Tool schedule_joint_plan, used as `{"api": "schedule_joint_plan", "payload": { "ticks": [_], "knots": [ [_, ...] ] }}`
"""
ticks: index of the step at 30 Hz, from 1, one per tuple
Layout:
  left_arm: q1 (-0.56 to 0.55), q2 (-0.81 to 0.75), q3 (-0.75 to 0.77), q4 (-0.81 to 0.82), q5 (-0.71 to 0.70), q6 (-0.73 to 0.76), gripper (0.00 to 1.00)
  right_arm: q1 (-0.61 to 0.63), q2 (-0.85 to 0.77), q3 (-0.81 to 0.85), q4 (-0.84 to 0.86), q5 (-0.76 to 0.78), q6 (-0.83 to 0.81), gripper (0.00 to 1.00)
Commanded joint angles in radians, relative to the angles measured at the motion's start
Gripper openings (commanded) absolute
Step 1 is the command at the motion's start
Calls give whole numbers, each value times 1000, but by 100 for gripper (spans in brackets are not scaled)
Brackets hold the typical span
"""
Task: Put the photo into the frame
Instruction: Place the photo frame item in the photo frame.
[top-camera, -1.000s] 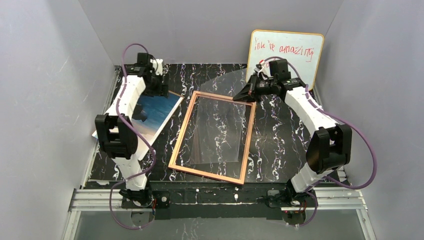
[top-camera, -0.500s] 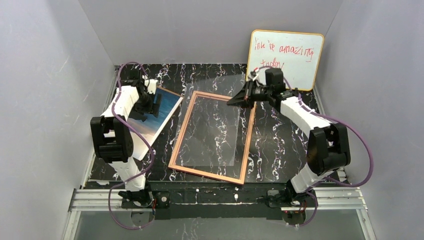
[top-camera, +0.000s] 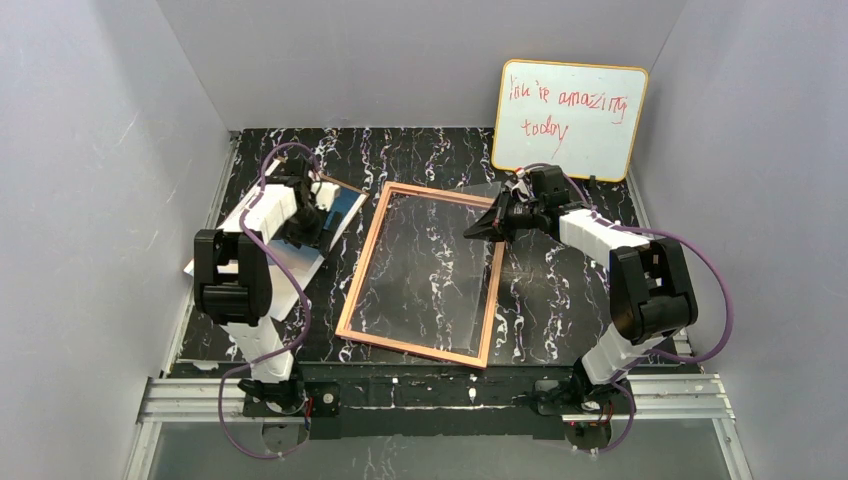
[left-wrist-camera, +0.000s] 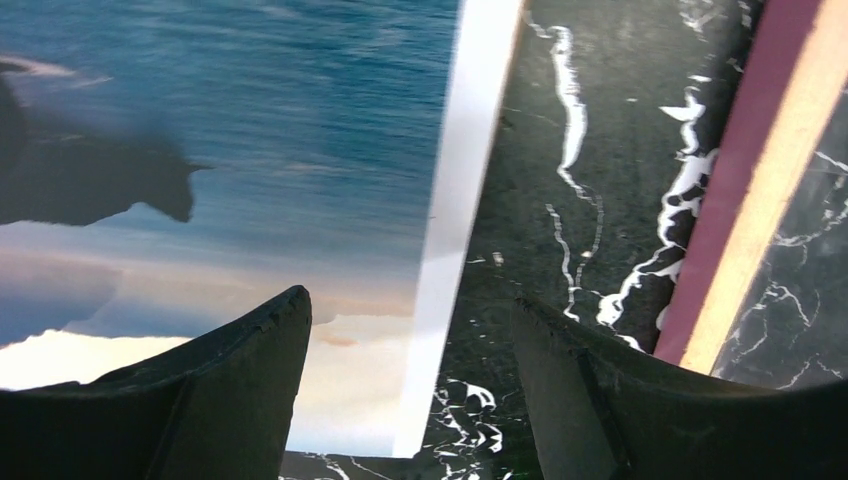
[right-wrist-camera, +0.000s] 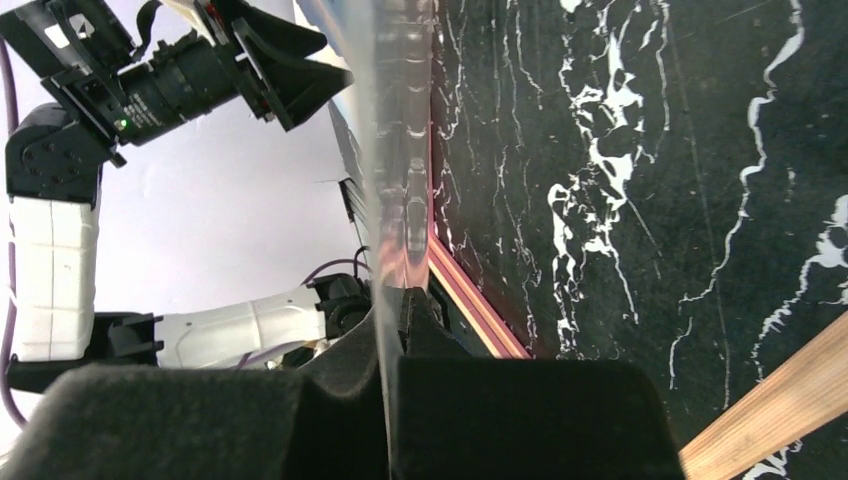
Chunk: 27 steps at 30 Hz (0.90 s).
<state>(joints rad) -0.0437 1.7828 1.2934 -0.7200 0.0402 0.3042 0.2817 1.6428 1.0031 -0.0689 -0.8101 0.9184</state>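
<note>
Top view: the frame (top-camera: 415, 350) lies flat at centre of the black marble table (top-camera: 560, 300), orange-tan side up. The photo (top-camera: 335, 205) sits picture side up in the upper left, just beside the frame's left border and apart from it; it is not in the frame yet. The left gripper (left-wrist-camera: 410, 390) is spread wide and holds nothing. In the left wrist view one finger is over the photo (left-wrist-camera: 250, 150) and the other over bare table, so they straddle its white right edge, with the frame's (left-wrist-camera: 740, 200) border at far right. The right gripper (top-camera: 490, 222), right of centre, is pinched fully closed on the edge of the clear pane (right-wrist-camera: 400, 150), which tilts up at the frame's upper right corner. The whiteboard (top-camera: 570, 120) leans at the back and plays no part. Risks: it is a thin edge pinch on slick plastic, so the pane could slip and fall back over the opening, blocking the photo. The glossy print lies flat, so closing fingers may skid, shove it toward the table's left edge, or crease it. Contact with the table cannot be told.
</note>
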Motion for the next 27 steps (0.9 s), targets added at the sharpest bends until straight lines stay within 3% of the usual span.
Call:
{"api": "schedule_joint_plan", "payload": {
  "ticks": [1,10,17,27],
  "knots": [
    [-61,-45,-35,-4,15,16,69,-13,22,-15,51,2,-34,1],
    [-143,-10,-57,-19,127,18,51,-16,-3,-13,100,-34,-73,1],
    [-149,41,-54,-18,147,16,27,-16,2,-2,152,-80,-60,1],
    [-149,73,-63,-14,177,9,23,-16,-3,-2,256,-130,-23,1]
  ]
}}
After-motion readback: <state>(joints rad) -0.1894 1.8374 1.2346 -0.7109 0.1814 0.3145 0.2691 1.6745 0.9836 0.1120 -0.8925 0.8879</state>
